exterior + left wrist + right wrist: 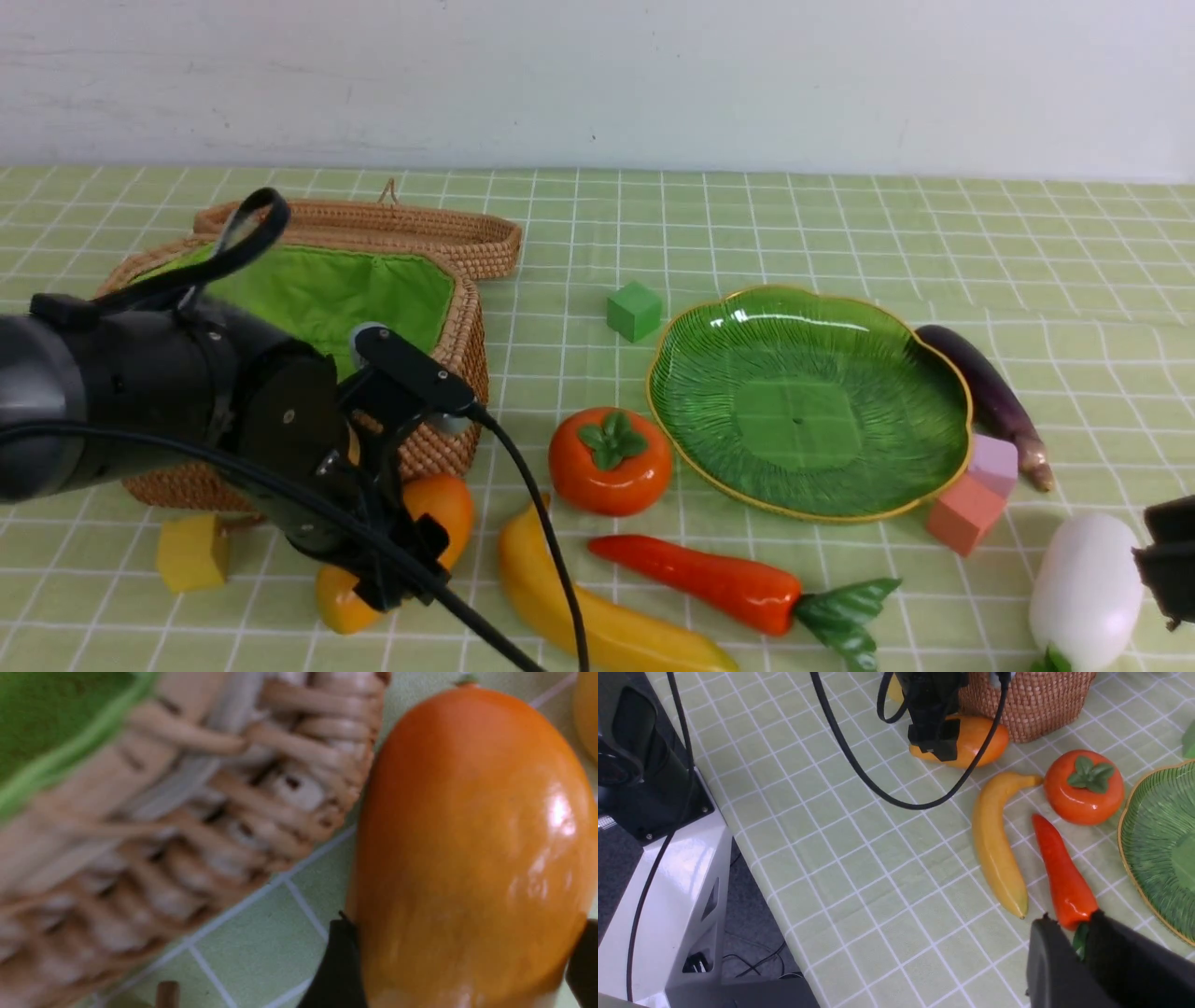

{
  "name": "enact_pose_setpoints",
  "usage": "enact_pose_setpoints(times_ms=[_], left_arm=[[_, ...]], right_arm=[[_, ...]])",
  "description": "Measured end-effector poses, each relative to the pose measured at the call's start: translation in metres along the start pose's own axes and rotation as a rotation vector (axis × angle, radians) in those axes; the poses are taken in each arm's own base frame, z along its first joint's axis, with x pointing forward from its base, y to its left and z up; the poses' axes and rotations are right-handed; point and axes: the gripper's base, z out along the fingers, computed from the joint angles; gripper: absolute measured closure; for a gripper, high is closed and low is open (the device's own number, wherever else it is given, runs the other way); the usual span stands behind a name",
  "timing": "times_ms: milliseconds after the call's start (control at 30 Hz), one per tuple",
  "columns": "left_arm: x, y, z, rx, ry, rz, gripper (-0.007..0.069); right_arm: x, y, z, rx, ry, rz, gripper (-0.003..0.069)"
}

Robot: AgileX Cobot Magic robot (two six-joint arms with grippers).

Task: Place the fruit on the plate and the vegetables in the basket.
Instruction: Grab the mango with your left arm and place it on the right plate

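Front view, nearest first: a long yellow banana and an orange-red carrot lie side by side at six o'clock on the green checked tablecloth, the carrot's leaves pointing toward four o'clock. At five o'clock the white radish rests well below the level of the right gripper, whose jaws, seen from its wrist camera, are all but pressed together with nothing in them. At seven o'clock the left gripper reaches down over the mango, which lies on the cloth just beside the basket. Its wrist camera shows dark fingers spread wide either side of the fruit's end; whether they press it cannot be told. A yellow cube sits at the mango's nine o'clock. Farther back, the persimmon stands at eight o'clock of the plate, near its gold rim. A salmon cube and a pink cube sit at the plate's four o'clock, and the eggplant lies along its three o'clock side. A green cube stands at the plate's ten o'clock. The basket's lid lies flat at its twelve o'clock.
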Motion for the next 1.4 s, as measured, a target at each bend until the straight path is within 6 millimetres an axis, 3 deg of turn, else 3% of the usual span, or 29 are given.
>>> enact_pose_setpoints(times_ms=[300, 633, 767, 800, 833, 1000, 1133, 1200, 1300, 1400], left_arm=[[0.0, -0.002, 0.014, 0.018, 0.041, -0.019, 0.0041], [0.008, -0.005, 0.001, 0.058, 0.12, -0.071, 0.0051], [0.007, -0.009, -0.02, 0.071, 0.108, -0.078, 0.0051], [0.005, -0.014, -0.038, 0.078, 0.082, -0.063, 0.0051], [0.004, -0.015, -0.04, 0.079, 0.079, -0.061, 0.0051], [0.0, -0.044, -0.097, 0.121, 0.007, 0.043, 0.0051], [-0.023, -0.058, -0.124, 0.139, -0.165, 0.091, 0.0051], [-0.05, -0.063, -0.131, 0.137, -0.294, 0.116, 0.0051], [-0.094, -0.069, -0.121, 0.147, -0.391, 0.13, 0.0051], [-0.141, -0.076, -0.092, 0.158, -0.412, 0.147, 0.0051]], right_arm=[[0.002, 0.001, 0.0, -0.01, 0.017, -0.001, 0.0536], [0.002, 0.001, 0.0, -0.013, 0.018, -0.003, 0.0532], [0.002, 0.001, 0.0, -0.014, 0.018, -0.003, 0.0532], [0.002, 0.002, 0.0, -0.015, 0.021, -0.003, 0.0532], [0.002, 0.002, 0.0, -0.015, 0.021, -0.003, 0.0532], [0.002, 0.001, 0.0, -0.012, 0.024, 0.043, 0.0532], [0.006, -0.004, 0.0, 0.05, 0.061, 0.13, 0.0532], [0.008, -0.009, -0.001, 0.11, 0.083, 0.186, 0.0532], [0.011, -0.018, -0.004, 0.221, 0.103, 0.253, 0.0532], [0.014, -0.028, -0.01, 0.357, 0.133, 0.32, 0.0532]])
